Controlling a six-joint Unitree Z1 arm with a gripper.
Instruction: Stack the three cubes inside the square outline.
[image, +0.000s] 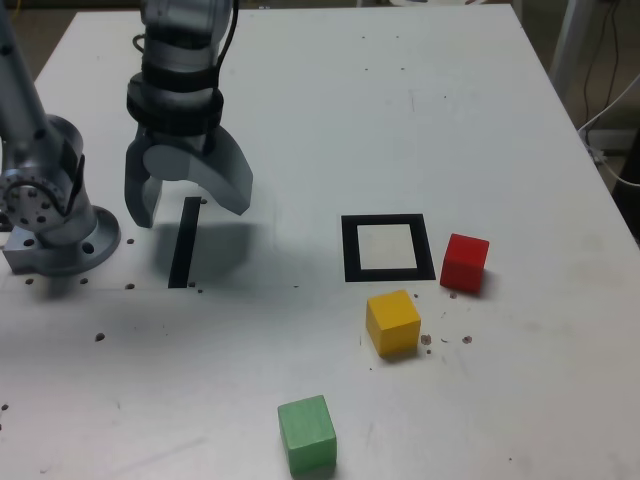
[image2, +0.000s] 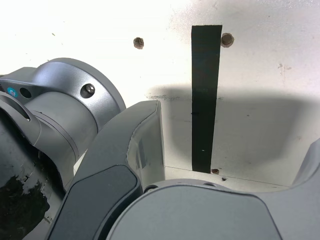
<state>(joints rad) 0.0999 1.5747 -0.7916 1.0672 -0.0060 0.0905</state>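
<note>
Overhead, gripper (image: 187, 200) hanging empty with jaws spread above black strip (image: 184, 243), well left of square outline (image: 388, 274) in the exterior view

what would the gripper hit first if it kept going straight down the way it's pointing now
Probably the black strip on the table: the open gripper points down with the strip between its fingers, nothing held. No cube lies beneath it.

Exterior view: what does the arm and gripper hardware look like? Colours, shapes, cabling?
Silver-grey metal arm with black bands at the wrist and a black cable running down beside it. The gripper has two broad, curved grey fingers like a claw. A round grey base with bolt holes sits on the white table. The wrist view shows a small teal round mark on the base joint.
</note>
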